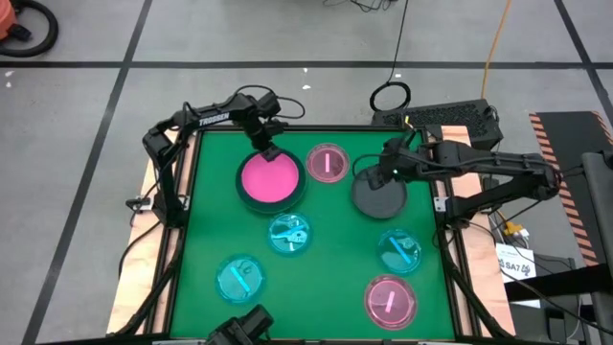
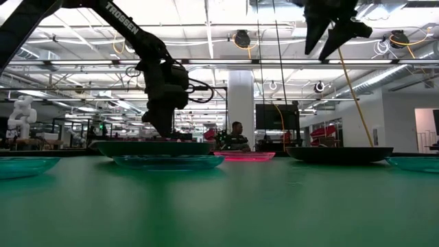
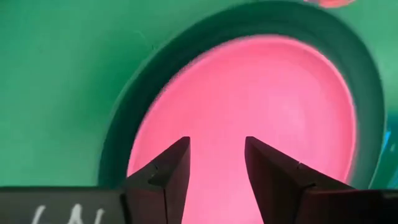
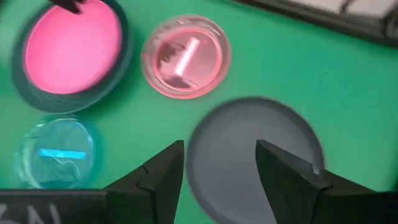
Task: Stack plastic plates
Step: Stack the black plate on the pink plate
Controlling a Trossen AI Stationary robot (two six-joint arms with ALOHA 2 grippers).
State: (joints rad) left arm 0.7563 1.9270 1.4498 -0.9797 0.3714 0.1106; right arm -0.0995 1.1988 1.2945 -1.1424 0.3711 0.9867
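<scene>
Stacking had barely begun, we judged: from above, only the bright pink plate sat on a dark grey plate near eleven o'clock; six others lay singly on the counter. Left gripper hovered over it, fingers apart and empty. Right gripper, fingers apart, hung above the second grey plate at two o'clock.

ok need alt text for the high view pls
Overhead view of a green table: the left gripper, open, sits at the edge of a bright pink plate stacked on a dark plate. The right gripper hovers open over a dark grey plate.
</scene>
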